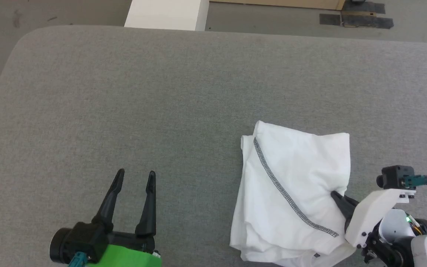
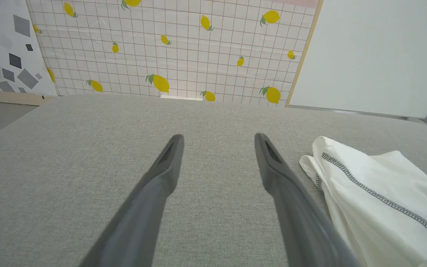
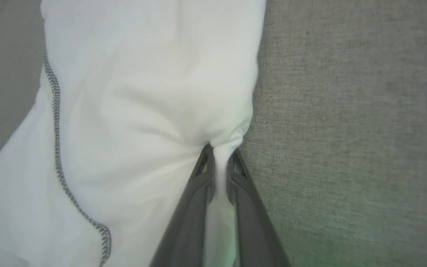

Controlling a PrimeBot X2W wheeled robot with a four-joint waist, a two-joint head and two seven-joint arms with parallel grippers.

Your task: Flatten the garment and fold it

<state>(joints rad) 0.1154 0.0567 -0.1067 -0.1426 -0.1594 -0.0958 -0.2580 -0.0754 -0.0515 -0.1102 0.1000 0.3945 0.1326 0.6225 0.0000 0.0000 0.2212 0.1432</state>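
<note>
The garment (image 1: 295, 185) is being kept as a compact, roughly rectangular folded packet on the grey surface (image 1: 124, 92), toward the robot's right and near the close edge, with its grey zigzag seam (image 1: 291, 202) running diagonally across the top layer. A tuck of white fabric at its right-hand border is being clamped by the right hand (image 3: 219, 154), whose fingers are drawn together on the puckered cloth. The hold is being taken at an edge, it is judged, so that the packet can be dragged whole across the surface rather than opened. The left hand (image 1: 136, 173) is being held with its fingers apart over bare surface, left of the garment and not touching it. It is probably being kept idle, while the right hand alone moves the folded garment. Flattening and folding are judged largely done, and no new fold is being made.
</note>
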